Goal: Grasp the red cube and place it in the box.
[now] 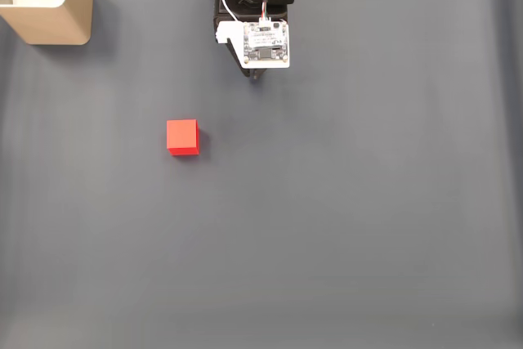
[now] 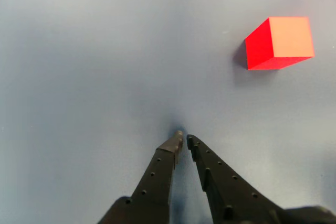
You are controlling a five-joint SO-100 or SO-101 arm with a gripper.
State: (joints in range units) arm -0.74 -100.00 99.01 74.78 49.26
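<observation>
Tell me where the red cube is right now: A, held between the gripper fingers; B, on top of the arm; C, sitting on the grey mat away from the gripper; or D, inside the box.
C: in the wrist view the red cube rests on the grey mat, well clear of the closed, empty gripper.

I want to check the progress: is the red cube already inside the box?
No, in the fixed view the red cube lies on the grey mat, far from the box in the upper left corner.
</observation>
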